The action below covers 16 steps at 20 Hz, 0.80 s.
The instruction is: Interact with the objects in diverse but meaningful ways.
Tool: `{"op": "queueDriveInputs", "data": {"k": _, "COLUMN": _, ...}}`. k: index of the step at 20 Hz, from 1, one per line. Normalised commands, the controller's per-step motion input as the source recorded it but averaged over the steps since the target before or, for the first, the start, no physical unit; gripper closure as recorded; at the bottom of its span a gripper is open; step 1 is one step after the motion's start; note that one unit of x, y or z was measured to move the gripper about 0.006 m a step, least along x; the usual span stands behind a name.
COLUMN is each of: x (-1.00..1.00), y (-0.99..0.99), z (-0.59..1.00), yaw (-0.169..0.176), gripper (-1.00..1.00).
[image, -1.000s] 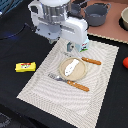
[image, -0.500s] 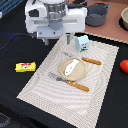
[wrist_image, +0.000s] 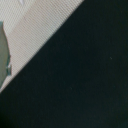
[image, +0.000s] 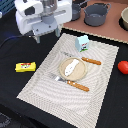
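**Scene inventory: tool raised, toy foods at rest on the bench**

Exterior view, counted. One tool (image: 43, 36), hanging at 11 o'clock of the placemat (image: 40, 82); its two short fingers point down with a gap between them, empty, though the view is too blurred to fix how wide they stand. One milk carton (image: 82, 43), upright at the mat's 12 o'clock edge. One fish piece (image: 71, 66), lying on the one round plate (image: 64, 74) at mat centre. One yellow box (image: 25, 66), flat on the dark bench (image: 107, 107) at 9 o'clock, off the mat. One tomato (image: 123, 66) at 3 o'clock, off the mat. Two orange-handled utensils (image: 91, 61) flank the plate. Two grey pots (image: 97, 13) stand at 12 o'clock beyond the mat.

Wrist view. It shows only the mat's edge, dark bench surface, and a grey-green gripper finger at the left edge; no toy food appears.
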Motion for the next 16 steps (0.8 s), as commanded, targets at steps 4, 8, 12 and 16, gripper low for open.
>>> {"op": "queueDriveInputs", "data": {"k": 4, "x": -0.75, "y": -0.30, "z": -0.36, "yaw": 0.099, "gripper": -1.00}}
{"op": "queueDriveInputs", "data": {"k": 8, "x": -0.64, "y": -0.19, "z": -0.44, "yaw": 0.171, "gripper": -1.00}}
{"op": "queueDriveInputs", "data": {"k": 12, "x": -0.62, "y": -0.19, "z": -0.35, "yaw": 0.162, "gripper": -1.00}}
{"op": "queueDriveInputs", "data": {"k": 16, "x": -0.58, "y": -0.16, "z": -0.15, "yaw": 0.156, "gripper": -1.00}}
